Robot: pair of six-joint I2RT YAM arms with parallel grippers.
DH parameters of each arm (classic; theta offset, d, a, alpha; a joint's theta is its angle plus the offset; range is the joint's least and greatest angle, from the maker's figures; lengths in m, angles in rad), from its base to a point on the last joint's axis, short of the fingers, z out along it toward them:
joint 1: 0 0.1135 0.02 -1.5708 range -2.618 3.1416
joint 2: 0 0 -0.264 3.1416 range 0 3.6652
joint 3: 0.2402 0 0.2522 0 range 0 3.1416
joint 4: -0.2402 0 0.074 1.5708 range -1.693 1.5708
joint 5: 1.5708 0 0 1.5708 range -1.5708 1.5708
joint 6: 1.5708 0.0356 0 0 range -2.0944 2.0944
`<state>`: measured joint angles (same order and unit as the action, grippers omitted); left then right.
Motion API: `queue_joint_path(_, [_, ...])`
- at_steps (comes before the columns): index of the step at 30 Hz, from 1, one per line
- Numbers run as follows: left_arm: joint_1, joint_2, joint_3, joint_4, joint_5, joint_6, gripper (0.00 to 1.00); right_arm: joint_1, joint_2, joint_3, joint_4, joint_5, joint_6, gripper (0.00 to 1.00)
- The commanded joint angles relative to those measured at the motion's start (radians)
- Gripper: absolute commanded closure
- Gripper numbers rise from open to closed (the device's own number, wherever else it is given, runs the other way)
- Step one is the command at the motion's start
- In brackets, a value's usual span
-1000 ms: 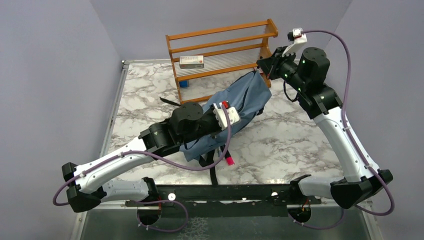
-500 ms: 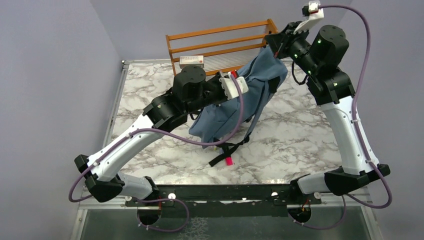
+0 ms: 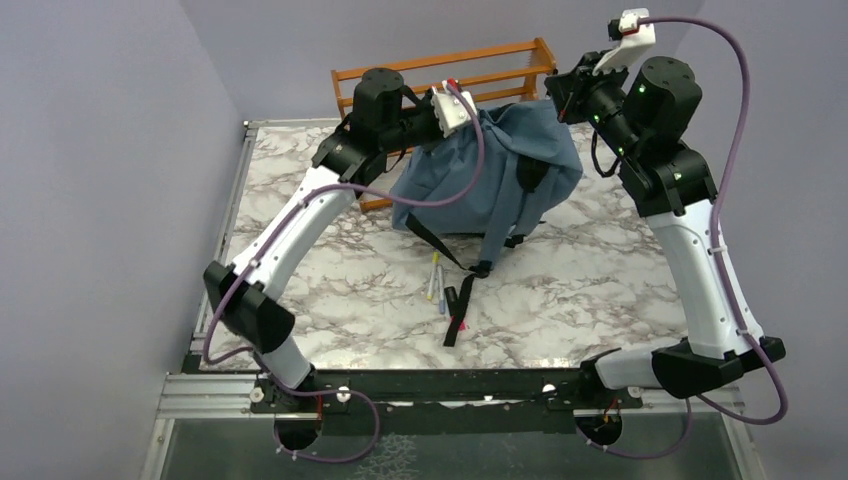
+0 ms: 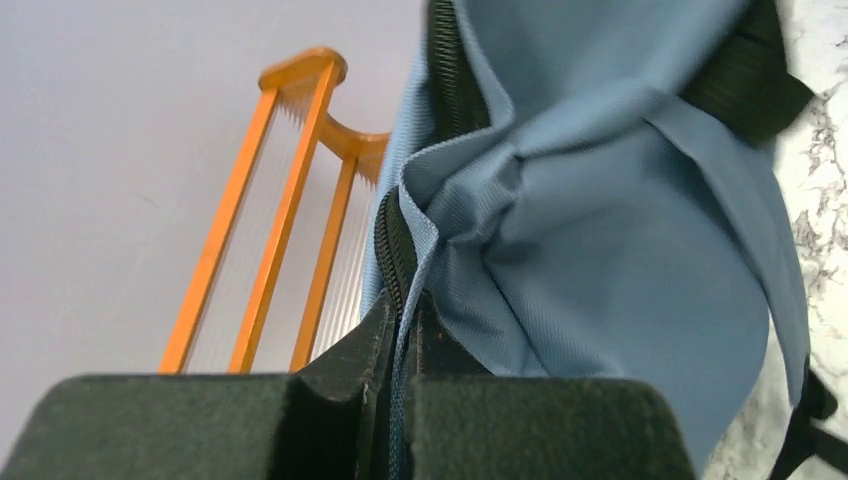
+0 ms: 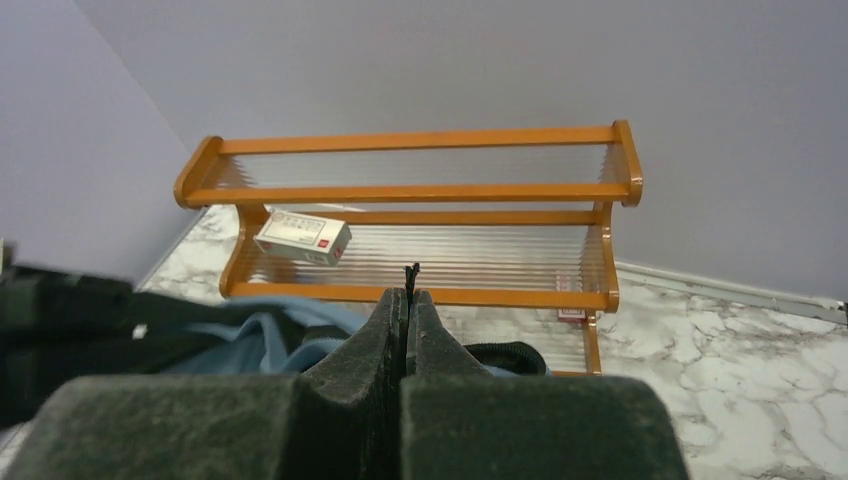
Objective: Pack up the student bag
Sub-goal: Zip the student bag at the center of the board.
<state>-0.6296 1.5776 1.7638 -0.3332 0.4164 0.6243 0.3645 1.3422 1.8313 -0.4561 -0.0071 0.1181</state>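
The student bag [image 3: 490, 170], dusty-blue with black straps, hangs off the table between my two grippers in front of the shelf. My left gripper [image 3: 478, 112] is shut on the bag's blue fabric edge beside the black zipper [image 4: 395, 250]; the wrist view shows that edge pinched in the left gripper [image 4: 402, 305]. My right gripper [image 3: 552, 92] is at the bag's top right corner. In its wrist view the right gripper [image 5: 408, 295] is shut on a thin black strip sticking up from the jaws, with the bag [image 5: 260, 335] just below. The bag's inside is hidden.
A wooden shelf [image 3: 440, 75] stands at the back, holding a white box [image 5: 303, 236]. A few pens [image 3: 437, 280] lie on the marble table [image 3: 600, 280] under the bag. A black strap [image 3: 458, 315] trails toward the near edge.
Both arms have raised the bag a little higher and moved it toward the shelf. Pens now show on the table under it.
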Motion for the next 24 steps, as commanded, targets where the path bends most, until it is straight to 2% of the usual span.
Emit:
queue_joint_path(1, [0.145,0.121,0.199,0.230,0.175,-0.070,1.00,0.004,0.009,0.084,0.132,0.003,-0.018,1.00])
queue_joint_path(7, [0.230,0.271,0.382,0.319,0.293,-0.166,1.00,0.004,0.181,0.281,0.123,0.033,-0.041,1.00])
queue_joint_path(10, [0.231,0.251,0.337,0.315,0.364,-0.161,1.00,0.004,0.167,0.243,0.135,-0.016,-0.022,0.99])
queue_joint_path(13, [0.231,0.162,0.154,0.341,0.414,-0.162,1.00,0.004,0.068,0.089,0.141,-0.064,0.010,1.00])
queue_joint_path(17, [0.226,-0.008,-0.222,0.464,0.441,-0.206,1.00,0.006,-0.059,-0.135,0.086,-0.158,0.078,1.00])
queue_joint_path(21, [0.199,-0.144,-0.478,0.459,0.458,-0.230,1.00,0.005,-0.153,-0.323,0.014,-0.249,0.157,1.00])
queue_joint_path(24, [0.161,-0.229,-0.624,0.401,0.443,-0.219,0.84,0.005,-0.186,-0.431,-0.061,-0.332,0.200,1.00])
